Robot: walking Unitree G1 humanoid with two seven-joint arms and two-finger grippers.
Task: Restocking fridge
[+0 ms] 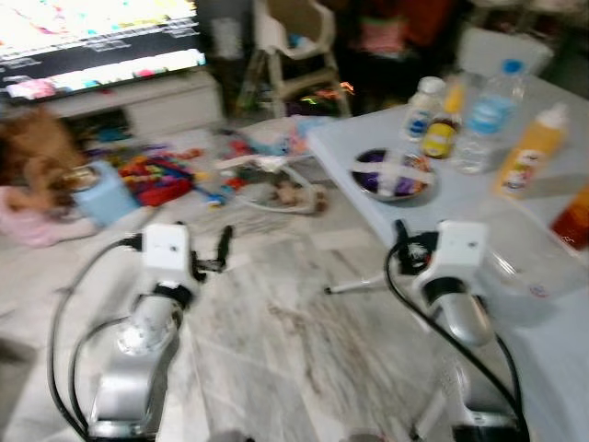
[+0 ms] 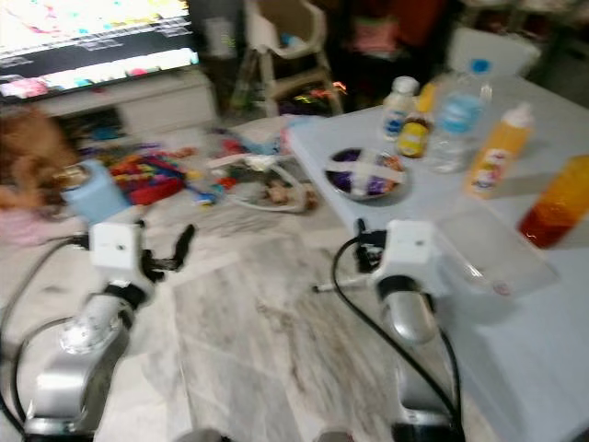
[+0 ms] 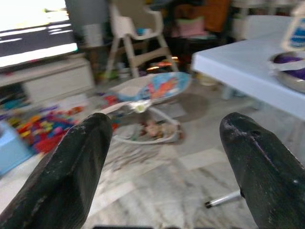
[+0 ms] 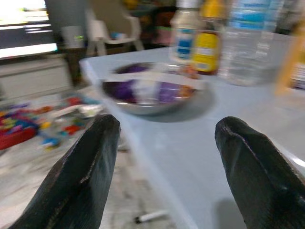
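Both silver arms fill the bottom of the left eye view, the left gripper (image 3: 162, 157) out over the marble floor (image 1: 276, 341) at lower left and the right gripper (image 4: 167, 162) at lower right by the near edge of the pale blue table (image 1: 552, 350); each wrist view shows its 2 black fingers spread wide with nothing between them. Things to restock sit further up the table at centre right: a steel bowl (image 4: 150, 90) of purple food with white tape crossed over it, and behind it a white bottle (image 1: 421, 109), a small yellow-labelled bottle (image 1: 442, 129), a clear water bottle (image 1: 483, 120) and an orange bottle (image 1: 529, 152). Judging by the spread fingers aimed at the bowl, the step in hand is closing on the table for a first pick; doing it well likely means stopping the walk so the blur settles, squaring up, then taking the bowl by its rim, kept level. A clear plastic lid or tray (image 1: 525, 267) lies just beside the right wrist and could get bumped. Beyond, at upper left, toys (image 1: 156, 175), a baby bouncer (image 3: 152, 93), a high chair (image 1: 294, 46) and a lit TV (image 1: 92, 37) crowd the room. Motion blur smears labels, a red container (image 1: 575, 216) is cut off at the right edge, and no fridge can be made out.
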